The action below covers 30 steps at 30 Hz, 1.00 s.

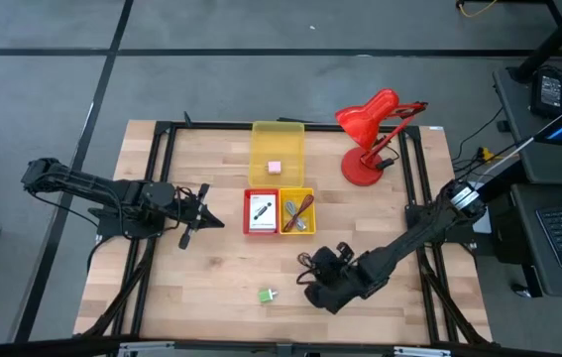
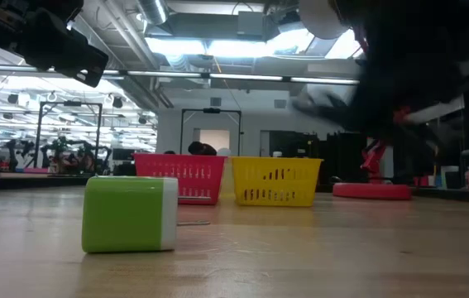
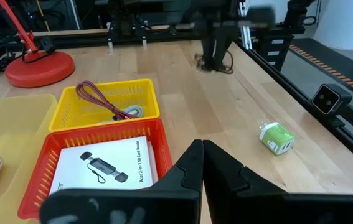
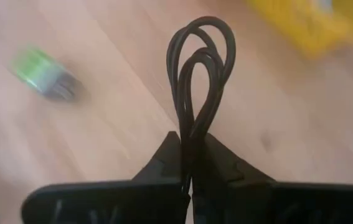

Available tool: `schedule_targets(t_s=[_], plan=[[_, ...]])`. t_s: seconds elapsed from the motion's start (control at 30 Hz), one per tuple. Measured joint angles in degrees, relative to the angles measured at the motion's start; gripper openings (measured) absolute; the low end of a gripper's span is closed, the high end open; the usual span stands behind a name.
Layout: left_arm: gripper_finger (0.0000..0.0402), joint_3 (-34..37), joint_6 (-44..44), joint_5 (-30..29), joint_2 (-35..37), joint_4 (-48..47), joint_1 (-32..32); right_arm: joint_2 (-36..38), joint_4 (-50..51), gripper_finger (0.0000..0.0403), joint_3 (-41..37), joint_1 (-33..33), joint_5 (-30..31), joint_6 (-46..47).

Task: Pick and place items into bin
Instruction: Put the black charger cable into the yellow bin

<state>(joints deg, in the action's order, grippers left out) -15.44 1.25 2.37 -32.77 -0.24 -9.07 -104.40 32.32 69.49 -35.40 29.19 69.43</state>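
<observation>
Right arm: reaches in from the table's right edge, stretched low and diagonally toward the front centre. Right gripper [image 4: 188,168]: fingers pinched together on a looped black cable [image 4: 196,74], whose loops stand up past the fingertips.

Left arm: lies along the left side, pointing toward the baskets. Left gripper [image 3: 201,152]: fingers fully together, holding nothing.

Green block [image 1: 267,295]: on the bare wood near the front edge, just beside the right gripper.

Red basket [image 1: 246,213]: holds a white printed packet [image 3: 104,165].

Yellow basket [image 1: 309,196]: touching the red basket's side, holds a coiled cable.

Yellow tray [image 1: 261,149]: behind the baskets, holds a pink cube [image 1: 274,168].

Red desk lamp [image 1: 368,134]: back right.
</observation>
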Motion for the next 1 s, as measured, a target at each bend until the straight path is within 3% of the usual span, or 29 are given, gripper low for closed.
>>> schedule_targets(t_s=[0.27, 0.47, 0.57, 0.83, 1.0], plan=[[0.0002, 0.0, 0.1, 0.2, 0.0, 0.0, 0.0, 3.1, -4.9, 0.0015, 0.2, -0.2, 5.1, -12.7], [0.0002, 0.0, 0.1, 0.2, 0.0, 0.0, 0.0, 3.0, -13.1, 0.0015, -0.2, -1.3, 14.4, -21.9], [0.0002, 0.0, 0.1, 0.2, 0.0, 0.0, 0.0, 3.0, -23.3, 0.0015, -3.0, -1.9, 17.5, -27.8], [0.0002, 0.0, 0.1, 0.2, 0.0, 0.0, 0.0, 3.0, -60.4, 0.0015, -18.1, -1.2, 18.5, -42.4], [0.0002, 0.0, 0.1, 0.2, 0.0, 0.0, 0.0, 3.0, -77.1, 0.0015, -24.7, 0.1, 18.6, -52.2]])
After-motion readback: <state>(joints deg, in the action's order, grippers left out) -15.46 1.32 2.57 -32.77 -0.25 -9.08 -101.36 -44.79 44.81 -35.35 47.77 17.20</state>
